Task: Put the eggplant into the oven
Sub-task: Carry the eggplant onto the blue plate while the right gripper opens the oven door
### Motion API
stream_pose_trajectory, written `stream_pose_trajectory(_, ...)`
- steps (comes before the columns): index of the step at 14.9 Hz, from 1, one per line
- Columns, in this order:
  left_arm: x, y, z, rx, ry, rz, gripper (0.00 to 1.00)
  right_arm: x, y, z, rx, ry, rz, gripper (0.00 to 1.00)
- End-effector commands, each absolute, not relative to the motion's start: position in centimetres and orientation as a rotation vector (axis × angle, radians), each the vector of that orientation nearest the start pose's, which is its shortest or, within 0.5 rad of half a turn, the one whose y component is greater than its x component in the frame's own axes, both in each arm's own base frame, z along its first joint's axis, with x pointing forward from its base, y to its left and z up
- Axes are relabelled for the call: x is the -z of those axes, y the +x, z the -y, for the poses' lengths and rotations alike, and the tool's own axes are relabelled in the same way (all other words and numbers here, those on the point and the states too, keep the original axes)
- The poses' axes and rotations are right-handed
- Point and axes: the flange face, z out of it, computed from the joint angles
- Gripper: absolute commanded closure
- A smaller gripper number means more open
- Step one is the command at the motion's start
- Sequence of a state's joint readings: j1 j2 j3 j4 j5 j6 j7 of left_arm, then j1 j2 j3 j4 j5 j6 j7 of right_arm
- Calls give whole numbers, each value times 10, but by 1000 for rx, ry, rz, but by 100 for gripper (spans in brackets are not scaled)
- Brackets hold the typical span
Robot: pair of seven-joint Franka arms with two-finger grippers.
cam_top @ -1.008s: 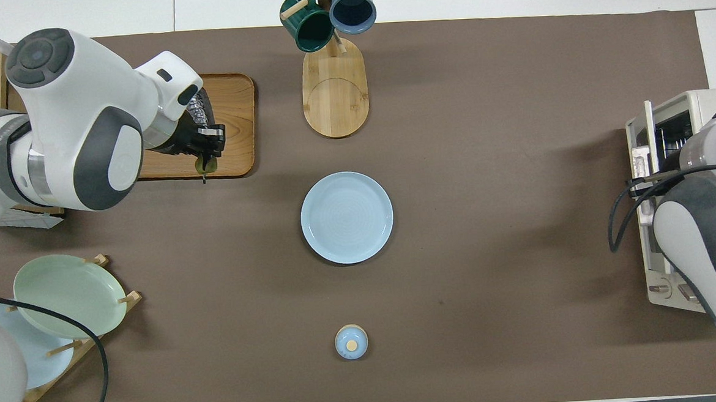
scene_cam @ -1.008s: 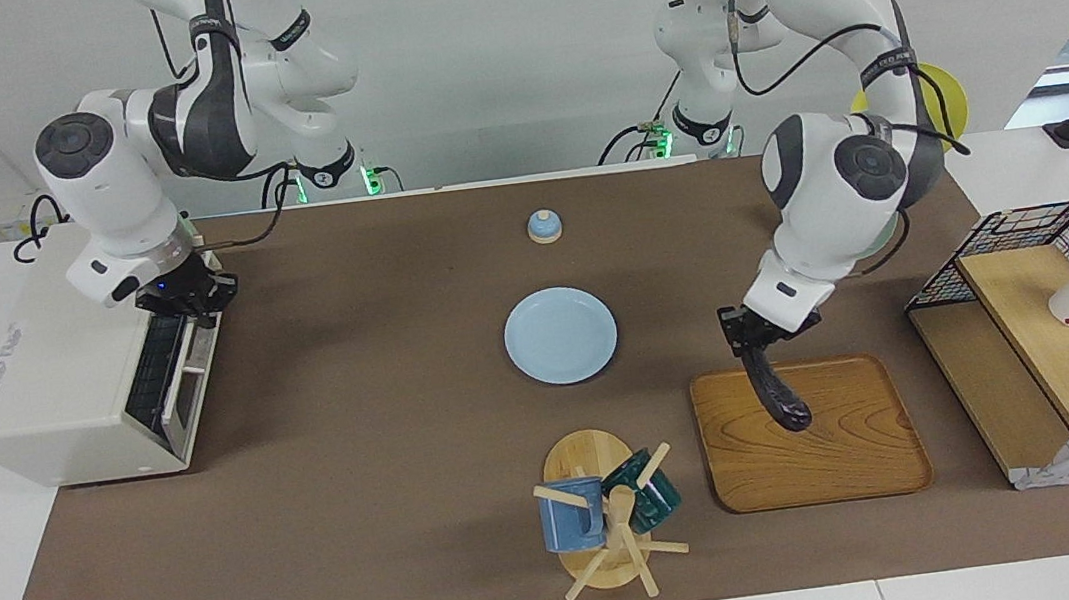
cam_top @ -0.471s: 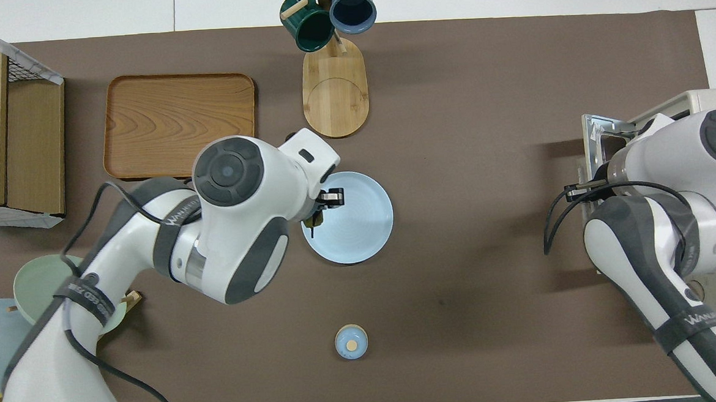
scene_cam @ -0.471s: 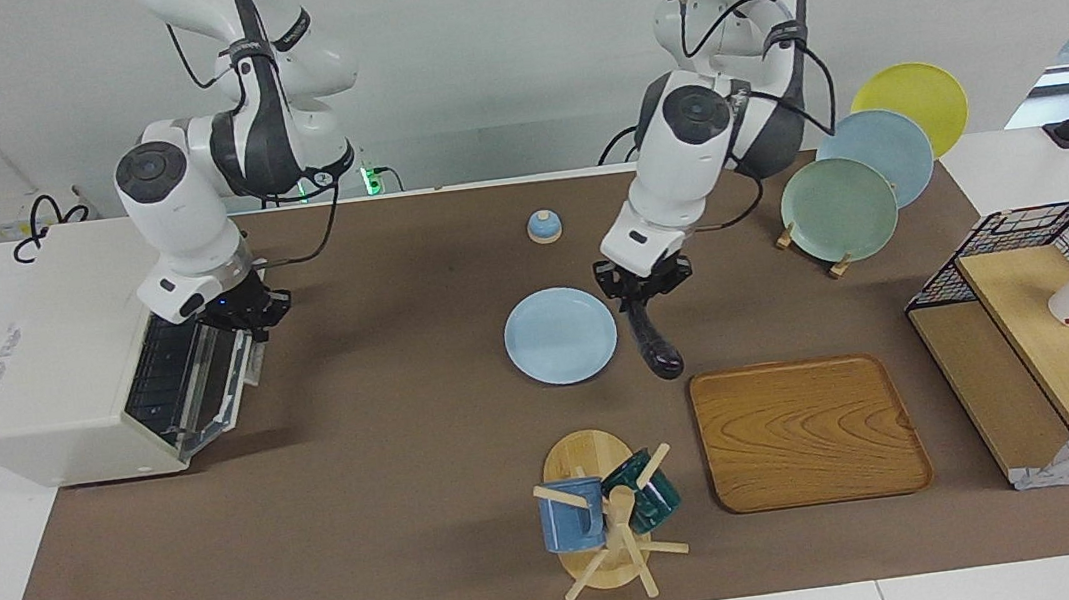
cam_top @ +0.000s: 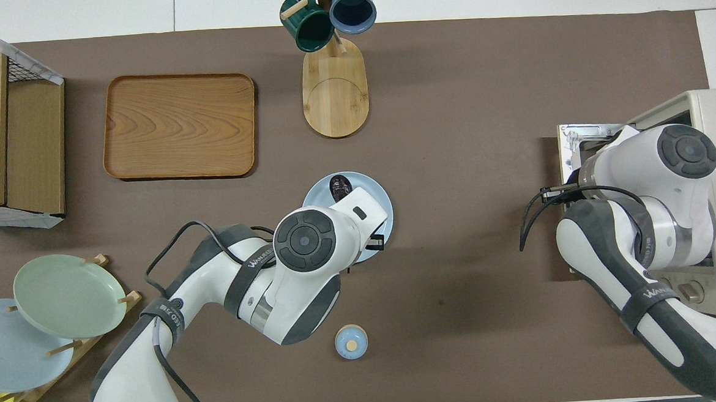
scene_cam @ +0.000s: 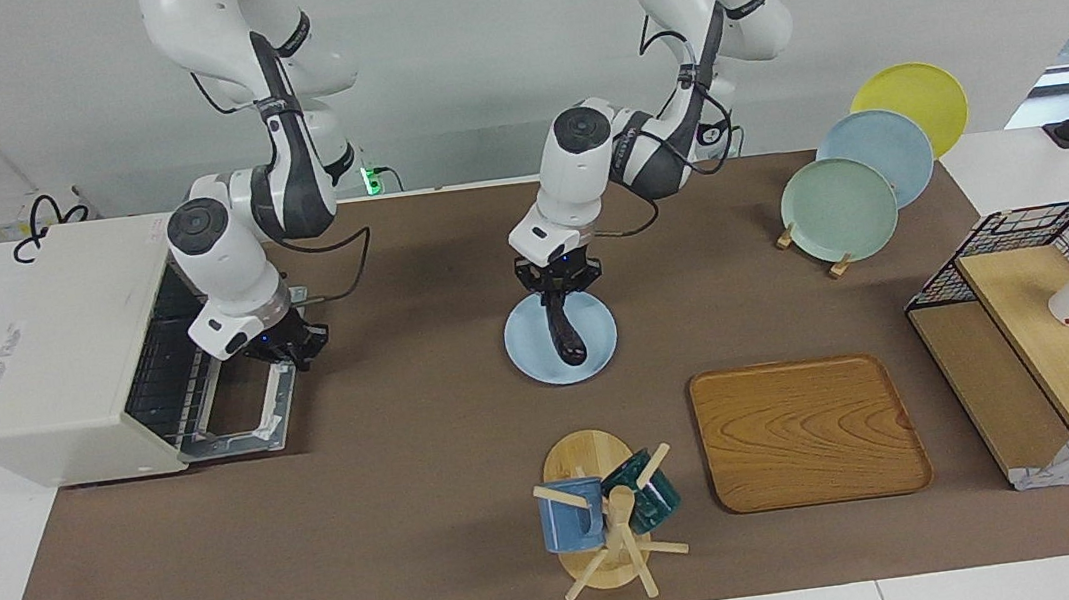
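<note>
My left gripper (scene_cam: 558,295) is shut on the stem end of the dark purple eggplant (scene_cam: 565,335), which hangs down over the light blue plate (scene_cam: 531,353) at the table's middle. I cannot tell whether its lower end touches the plate. In the overhead view only the eggplant's tip (cam_top: 338,185) shows past the arm. The off-white oven (scene_cam: 47,345) stands at the right arm's end. Its door (scene_cam: 243,437) is folded down open and the wire rack shows inside. My right gripper (scene_cam: 287,353) is shut on the door's handle at the door's outer edge.
A wooden tray (scene_cam: 806,430) and a mug tree (scene_cam: 609,513) with two mugs lie farther from the robots than the plate. A small blue lidded pot (scene_cam: 543,226) is nearer. A rack of plates (scene_cam: 840,195) and a wire shelf (scene_cam: 1049,312) stand at the left arm's end.
My left gripper carried the eggplant from over the wooden tray to over the blue plate. My right gripper pulled the oven door from nearly closed down to fully open.
</note>
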State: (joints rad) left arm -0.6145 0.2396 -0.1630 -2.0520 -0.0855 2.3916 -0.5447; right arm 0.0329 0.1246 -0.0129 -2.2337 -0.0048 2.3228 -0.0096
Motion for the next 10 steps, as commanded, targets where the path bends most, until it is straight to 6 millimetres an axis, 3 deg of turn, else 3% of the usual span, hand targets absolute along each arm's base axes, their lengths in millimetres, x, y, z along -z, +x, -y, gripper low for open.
stream_pose_trajectory(1,-331,425,411,51,-3287,-252,100,-307,544,-7,-5,-3146,12,100)
stream_pose_trajectory(4,-331,428,409,50,-3286,-252,100,-324,559,-58,25,-3144,-9,100)
stream_pose_trajectory(5,-331,428,408,48,-3286,-250,80,-330,563,-75,39,-3142,-19,100)
stream_pose_trajectory(6,-332,430,407,48,-3286,-240,29,-335,565,-86,58,-3140,-34,100)
stream_pose_trajectory(7,-333,431,406,47,-3286,-236,0,-338,565,-97,67,-3136,-57,100)
stream_pose_trajectory(8,-336,435,401,49,-3286,-222,0,-340,565,-106,75,-3135,-84,93)
stream_pose_trajectory(9,-344,447,388,42,-3284,-180,0,-341,564,-112,75,-3133,-101,64)
stream_pose_trajectory(10,-362,462,376,31,-3281,-148,0,-343,566,-114,77,-3133,-96,54)
